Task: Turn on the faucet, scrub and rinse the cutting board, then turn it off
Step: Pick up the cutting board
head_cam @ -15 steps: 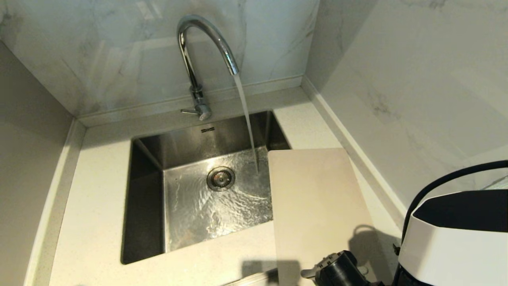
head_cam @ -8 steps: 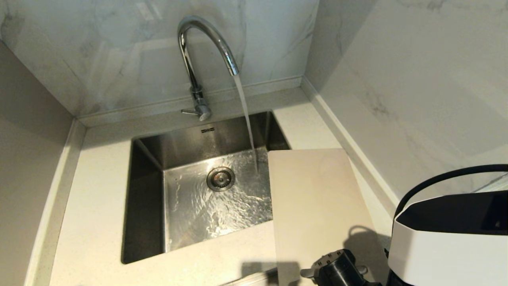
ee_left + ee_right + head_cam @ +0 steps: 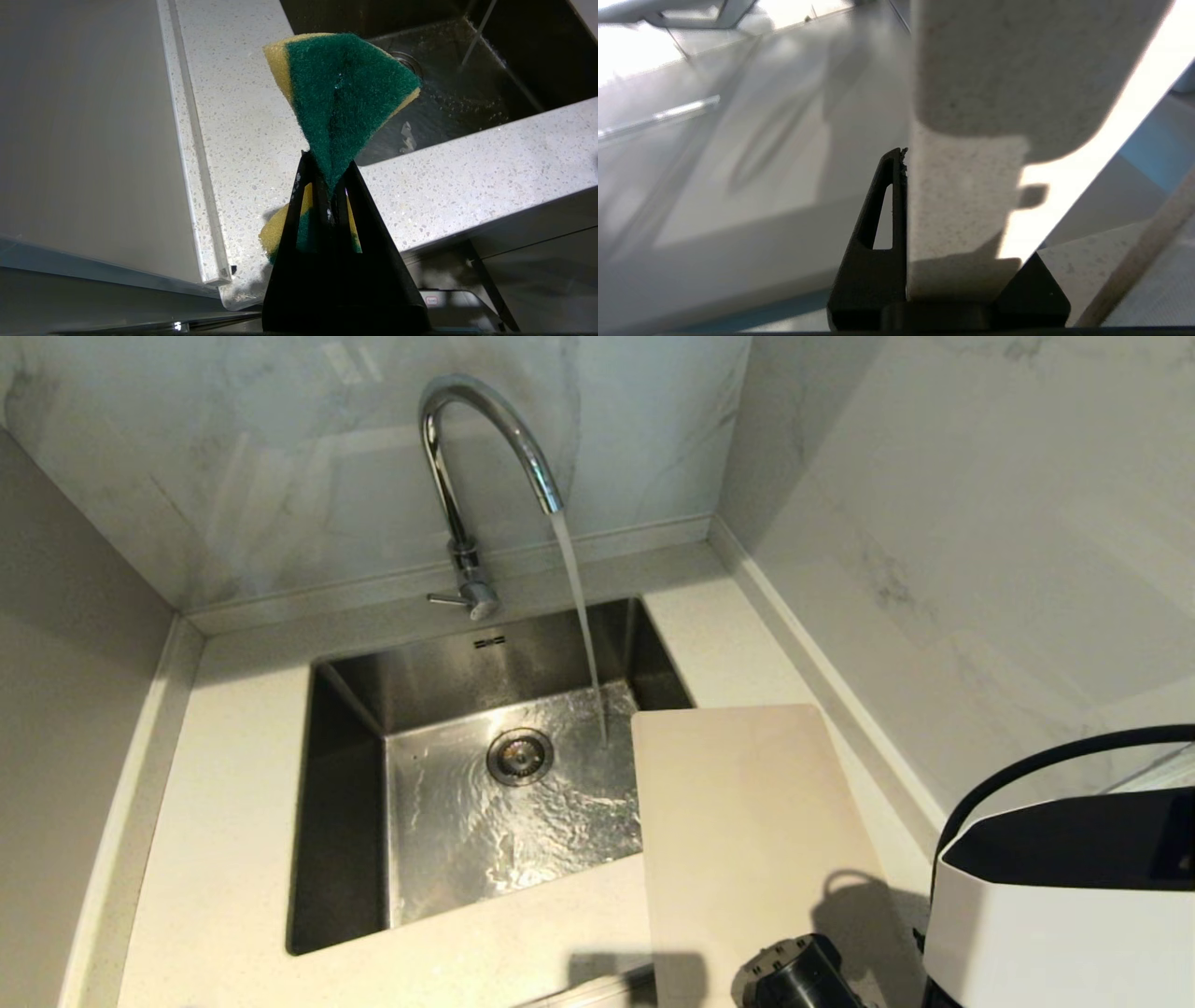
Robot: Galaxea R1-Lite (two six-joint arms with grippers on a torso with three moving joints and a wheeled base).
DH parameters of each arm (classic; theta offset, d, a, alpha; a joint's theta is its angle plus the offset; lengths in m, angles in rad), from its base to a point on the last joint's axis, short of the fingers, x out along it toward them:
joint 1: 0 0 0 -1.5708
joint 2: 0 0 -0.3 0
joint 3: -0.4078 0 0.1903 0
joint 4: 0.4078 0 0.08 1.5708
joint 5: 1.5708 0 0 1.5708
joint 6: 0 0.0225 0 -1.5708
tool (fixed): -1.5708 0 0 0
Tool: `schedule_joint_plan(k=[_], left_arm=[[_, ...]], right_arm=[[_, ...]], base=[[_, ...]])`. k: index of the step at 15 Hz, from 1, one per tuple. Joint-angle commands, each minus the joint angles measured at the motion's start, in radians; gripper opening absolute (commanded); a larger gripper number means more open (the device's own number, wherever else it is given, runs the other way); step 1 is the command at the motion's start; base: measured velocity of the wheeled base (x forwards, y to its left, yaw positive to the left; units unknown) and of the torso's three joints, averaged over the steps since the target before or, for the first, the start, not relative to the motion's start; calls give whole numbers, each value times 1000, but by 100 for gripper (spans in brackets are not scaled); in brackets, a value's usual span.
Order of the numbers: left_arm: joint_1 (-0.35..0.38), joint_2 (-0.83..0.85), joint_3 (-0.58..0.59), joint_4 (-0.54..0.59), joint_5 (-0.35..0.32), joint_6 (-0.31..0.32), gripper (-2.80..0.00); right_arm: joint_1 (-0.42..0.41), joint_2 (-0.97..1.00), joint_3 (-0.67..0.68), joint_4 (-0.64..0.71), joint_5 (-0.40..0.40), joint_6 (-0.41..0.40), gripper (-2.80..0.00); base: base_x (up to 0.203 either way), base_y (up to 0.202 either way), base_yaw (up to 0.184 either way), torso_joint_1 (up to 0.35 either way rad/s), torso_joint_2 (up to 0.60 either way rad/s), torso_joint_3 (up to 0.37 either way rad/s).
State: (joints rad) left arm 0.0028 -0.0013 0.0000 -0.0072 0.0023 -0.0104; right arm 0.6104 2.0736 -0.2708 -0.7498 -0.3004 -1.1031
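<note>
Right jaws (image 3: pixel 908 186) on cutting board (image 3: pixel 747 821) (near end cut off).

Cutting board (image 3: pixel 747 831) near end cut off by head view's bottom edge; my right gripper (image 3: pixel 906 177) mostly cut off there too.

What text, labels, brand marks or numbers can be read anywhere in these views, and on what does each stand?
No text can be read in any view.
Small dark mark on the back wall of the sink, below the faucet: too small to read.
Small red-edged label on a dark part under the countertop, in the left wrist view: too blurred to read.
Cutting board, sponge: no print visible.
</note>
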Motion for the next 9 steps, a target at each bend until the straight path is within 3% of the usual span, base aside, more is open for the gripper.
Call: schedule_joint_plan(k=[1,4,9], left_arm=[[0,1,2,0,1,0,-280],[0,1,2,0,1,0,-280],[0,1,2,0,1,0,-280]], right_arm=[[0,-55,21,-11,-20,-32,-280],[1,-166,66,-9,-21,-41,-280],[0,-395,134,2,-17,-122,-280]], base=[[0,0,0,0,0,0],[0,0,0,0,0,0],[0,0,0,0,0,0]])
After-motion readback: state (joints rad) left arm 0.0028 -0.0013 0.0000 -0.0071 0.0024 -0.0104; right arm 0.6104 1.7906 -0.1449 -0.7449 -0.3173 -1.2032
